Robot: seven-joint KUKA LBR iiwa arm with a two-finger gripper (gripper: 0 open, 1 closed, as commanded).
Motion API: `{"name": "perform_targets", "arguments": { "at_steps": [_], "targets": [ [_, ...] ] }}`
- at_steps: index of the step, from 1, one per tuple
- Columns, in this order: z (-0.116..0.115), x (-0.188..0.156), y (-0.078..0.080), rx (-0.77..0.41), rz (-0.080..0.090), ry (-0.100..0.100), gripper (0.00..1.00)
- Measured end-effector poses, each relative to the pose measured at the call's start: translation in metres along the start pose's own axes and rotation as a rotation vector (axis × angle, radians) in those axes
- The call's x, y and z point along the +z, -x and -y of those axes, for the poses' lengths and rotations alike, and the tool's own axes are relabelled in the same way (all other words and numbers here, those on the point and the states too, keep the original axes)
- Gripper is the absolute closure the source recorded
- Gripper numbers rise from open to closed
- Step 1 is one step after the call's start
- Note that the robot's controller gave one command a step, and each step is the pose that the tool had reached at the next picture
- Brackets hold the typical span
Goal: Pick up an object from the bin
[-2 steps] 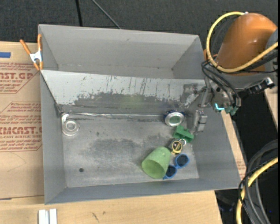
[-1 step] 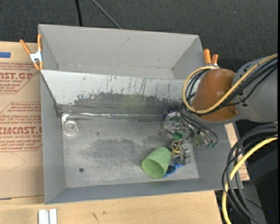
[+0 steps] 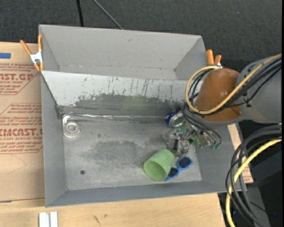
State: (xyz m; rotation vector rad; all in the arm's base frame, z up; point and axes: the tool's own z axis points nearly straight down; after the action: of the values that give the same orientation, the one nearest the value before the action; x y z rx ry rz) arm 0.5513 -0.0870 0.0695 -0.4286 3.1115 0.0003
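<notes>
I cannot tell if the gripper [image 3: 180, 143] is open beside the tipped green cup [image 3: 158, 166]: likely light, slick; pinch its rim.

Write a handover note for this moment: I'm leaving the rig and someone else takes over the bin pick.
Gripper: low in the right part of the bin, just behind and right of the green cup; whether it grips anything cannot be told.
Things: green cup on its side near the front wall, small blue pieces against its right; a clear round thing alone at the left.
Done: nothing lifted out yet.
Left: grasp one thing, lift it clear.
</notes>
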Motion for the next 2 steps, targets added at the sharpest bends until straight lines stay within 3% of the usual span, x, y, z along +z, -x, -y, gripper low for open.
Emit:
{"name": "perform_targets", "arguments": {
  "at_steps": [1, 2],
  "targets": [
    [0.0, 0.0, 0.0, 0.0, 0.0, -0.001, 0.0],
    [-0.057, 0.0, -0.029, -0.052, -0.002, 0.005, 0.0]
  ]
}}
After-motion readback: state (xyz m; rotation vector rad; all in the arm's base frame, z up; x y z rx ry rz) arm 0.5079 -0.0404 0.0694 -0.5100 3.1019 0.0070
